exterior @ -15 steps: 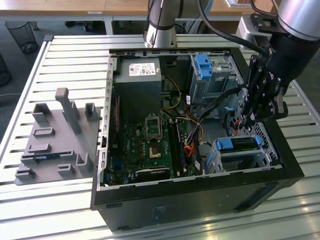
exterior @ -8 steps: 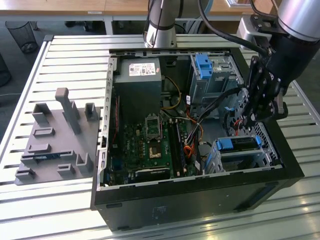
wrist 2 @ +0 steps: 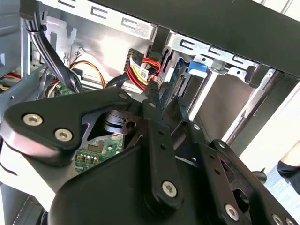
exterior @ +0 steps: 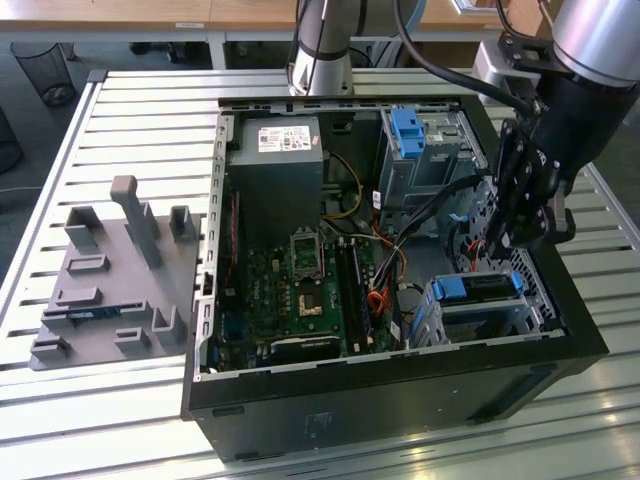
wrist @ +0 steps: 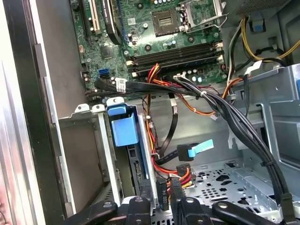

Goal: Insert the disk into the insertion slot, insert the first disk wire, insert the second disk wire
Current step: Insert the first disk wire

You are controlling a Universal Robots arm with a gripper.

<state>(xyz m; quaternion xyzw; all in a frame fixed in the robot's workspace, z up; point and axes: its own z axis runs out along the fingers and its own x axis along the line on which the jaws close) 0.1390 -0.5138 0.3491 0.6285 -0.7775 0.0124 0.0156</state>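
The disk (exterior: pixel 478 287) in its blue caddy sits inside the insertion slot (exterior: pixel 437 318), a low grey cage at the front corner of the open case on the exterior view's right. In the first wrist view the caddy's blue tab (wrist: pixel 123 125) shows between the cage walls (wrist: pixel 84 136). My gripper (exterior: pixel 493 248) reaches down just behind the disk. Its fingers (wrist: pixel 143 206) are shut on a black wire plug (wrist: pixel 162 191) with red, yellow and black leads (wrist 2: pixel 138 70), held at the disk's rear edge (wrist 2: pixel 174 86). A second wire with a blue tab (wrist: pixel 194 151) hangs loose beside it.
A taller metal bay with a blue tab (exterior: pixel 410 130) stands behind the slot. A thick black cable bundle (wrist: pixel 234 117) crosses above the perforated case floor (wrist: pixel 225 183). The motherboard (exterior: pixel 300 290) and power supply (exterior: pixel 275 170) fill the case's other side. A grey fixture plate (exterior: pixel 110 270) lies outside it.
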